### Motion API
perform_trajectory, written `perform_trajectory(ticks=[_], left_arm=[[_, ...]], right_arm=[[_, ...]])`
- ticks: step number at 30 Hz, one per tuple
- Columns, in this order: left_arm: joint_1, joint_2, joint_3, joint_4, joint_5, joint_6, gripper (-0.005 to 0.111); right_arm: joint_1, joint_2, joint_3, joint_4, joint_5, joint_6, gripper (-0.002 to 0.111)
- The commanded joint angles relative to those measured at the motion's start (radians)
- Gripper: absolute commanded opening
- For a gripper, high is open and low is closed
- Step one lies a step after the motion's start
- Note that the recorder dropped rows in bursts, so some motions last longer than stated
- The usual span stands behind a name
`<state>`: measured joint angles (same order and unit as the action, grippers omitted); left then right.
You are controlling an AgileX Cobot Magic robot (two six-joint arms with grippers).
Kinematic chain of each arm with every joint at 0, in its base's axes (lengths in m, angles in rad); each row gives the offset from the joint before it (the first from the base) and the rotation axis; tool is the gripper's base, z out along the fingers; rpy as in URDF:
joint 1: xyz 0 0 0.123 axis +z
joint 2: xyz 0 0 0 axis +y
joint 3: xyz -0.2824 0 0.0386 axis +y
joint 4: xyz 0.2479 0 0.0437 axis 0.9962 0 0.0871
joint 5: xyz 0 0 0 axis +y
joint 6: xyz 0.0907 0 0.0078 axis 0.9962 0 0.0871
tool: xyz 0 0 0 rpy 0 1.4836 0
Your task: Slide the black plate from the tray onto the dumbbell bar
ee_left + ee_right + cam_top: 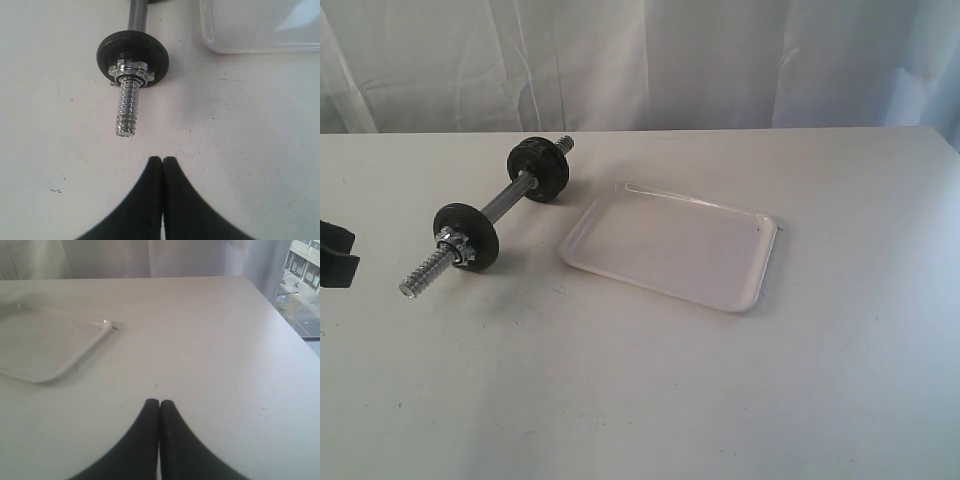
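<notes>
Your left gripper [162, 162] is pinched shut on nothing, left of the tray [740, 300]. Between them lies the dumbbell bar [505, 205], the black plate [132, 56] seated on it behind the nut [131, 72]. The tray holds no disc. Your right gripper [159, 402], well away from the tray, is closed and empty. The task looks done; nothing seems left.

The left gripper [162, 161] is closed: its 2 black fingers press together along their whole visible length, the tips meet in a narrow point, and nothing is held between them. In the exterior view only a black part of it shows, at the left edge. The right gripper [159, 403] is posed the same way, with 2 black fingers flush, tips touching and empty.
</notes>
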<state>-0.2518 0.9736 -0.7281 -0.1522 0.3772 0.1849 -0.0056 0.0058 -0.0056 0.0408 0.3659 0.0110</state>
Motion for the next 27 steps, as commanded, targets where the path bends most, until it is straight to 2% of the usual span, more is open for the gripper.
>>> perform_trajectory(ticks=[1,10,14,19,23,27], left_arm=[[-0.001,-0.007,0.006,-0.007,0.005,-0.007,0.000],[-0.001,-0.033,0.025,0.009,-0.009,0.021,0.000],[-0.001,-0.185,0.127,-0.003,-0.018,-0.016,0.000],[0.007,-0.457,0.310,-0.003,-0.046,-0.037,0.000],[0.058,-0.644,0.436,-0.021,-0.046,-0.085,0.000],[0.146,-0.769,0.523,-0.026,-0.046,-0.130,0.000]], right_arm=[[-0.005,-0.006,0.006,-0.010,-0.015,-0.011,0.000],[-0.005,-0.006,0.006,-0.008,-0.015,-0.011,0.000],[-0.005,-0.006,0.006,-0.008,-0.015,-0.011,0.000],[-0.005,-0.006,0.006,-0.008,-0.015,-0.011,0.000],[-0.005,-0.006,0.006,-0.008,-0.015,-0.011,0.000],[-0.005,-0.006,0.006,-0.008,-0.015,-0.011,0.000]])
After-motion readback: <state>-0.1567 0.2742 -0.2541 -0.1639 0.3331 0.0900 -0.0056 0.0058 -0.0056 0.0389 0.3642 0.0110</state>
